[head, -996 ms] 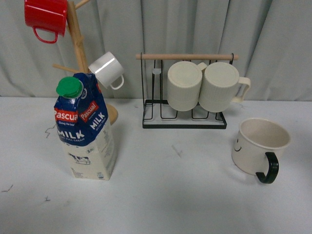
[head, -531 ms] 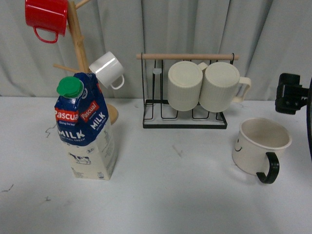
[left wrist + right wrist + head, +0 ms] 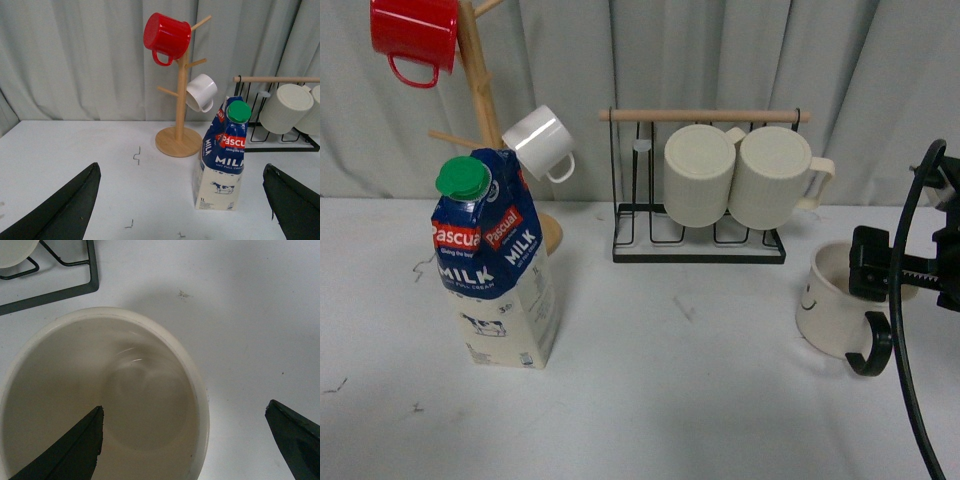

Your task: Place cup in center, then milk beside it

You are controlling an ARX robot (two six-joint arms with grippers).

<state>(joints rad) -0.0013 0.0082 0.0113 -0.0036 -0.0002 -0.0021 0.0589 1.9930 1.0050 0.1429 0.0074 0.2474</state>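
A pleated grey-green curtain (image 3: pixel 720 60) hangs across the whole back, its folds running straight down to the table edge. In front of it lies a flat white table (image 3: pixel 700 400), evenly and softly lit, with faint shadows. A few small dark marks (image 3: pixel 418 268) are scattered over its surface.

On the tabletop (image 3: pixel 670 400), the milk (image 3: pixel 500 270) stands at the left, just before the mug tree (image 3: pixel 478 95), which carries one mug (image 3: pixel 415 35) high and a small mug (image 3: pixel 540 142) lower. The rack (image 3: pixel 700 250) sits centre rear, holding two ribbed mugs (image 3: pixel 700 175) side by side. The cup (image 3: pixel 830 310) stands right of centre, before the rack. The right tool (image 3: pixel 185 440) straddles its rim, one finger (image 3: pixel 75 450) over the inside, the other outside.
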